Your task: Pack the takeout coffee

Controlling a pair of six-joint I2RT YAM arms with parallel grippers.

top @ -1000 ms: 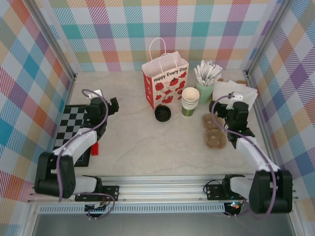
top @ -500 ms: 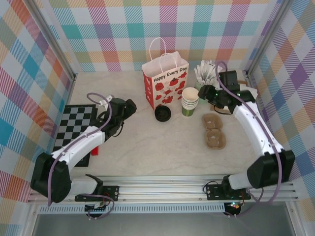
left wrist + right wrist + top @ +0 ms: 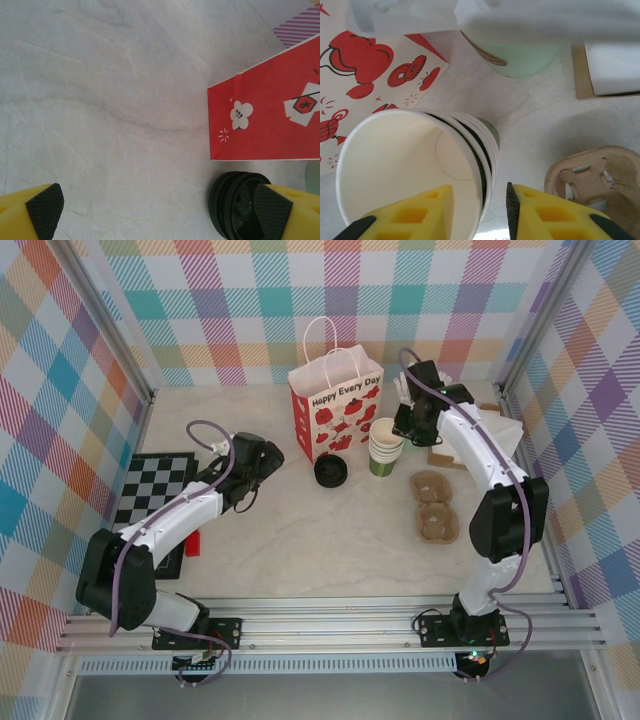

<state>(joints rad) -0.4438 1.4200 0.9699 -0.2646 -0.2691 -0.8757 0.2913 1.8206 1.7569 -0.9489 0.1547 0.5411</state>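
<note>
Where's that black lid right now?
Overhead, the black lid lies just in front of the paper bag, left of the cup stack.

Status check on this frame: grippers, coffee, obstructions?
Left gripper open, by loose black lid. Right gripper straddling cup stack rim, grip unconfirmed. Cups lidless. Paper bag upright behind, nothing blocking.

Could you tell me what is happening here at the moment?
Two robot arms are working on a table. The right gripper is at the cup stack, one finger inside the top cup and one outside its rim, not visibly clamped. The left gripper is open above the table, next to a loose black lid beside the paper bag.
</note>
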